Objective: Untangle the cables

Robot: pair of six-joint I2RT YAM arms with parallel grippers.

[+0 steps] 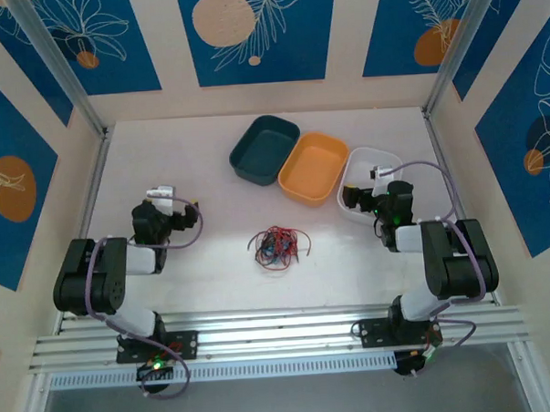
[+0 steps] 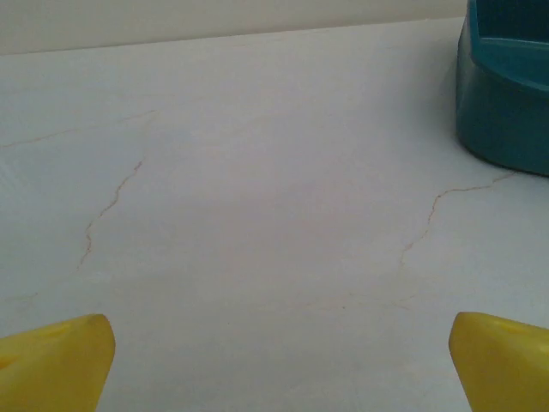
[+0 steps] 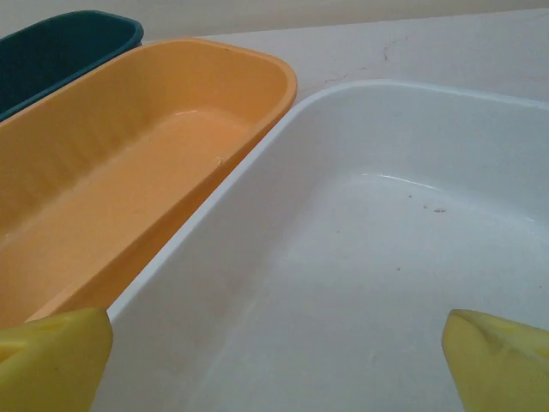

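Top external: thin, looping cables (image 1: 277, 246) tangle on smooth table (image 1: 200, 173).

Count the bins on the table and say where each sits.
3. The teal bin is back centre, the orange bin beside it to the right, the white bin rightmost, partly covered by the right arm.

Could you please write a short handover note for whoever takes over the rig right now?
Left gripper: open, empty, over bare table near the teal tray.
Right gripper: open, empty, over the white tray.
Cables: one tangled pile mid-table between the arms; neither gripper touches it.
Done: nothing visible.
Left: all the untangling.
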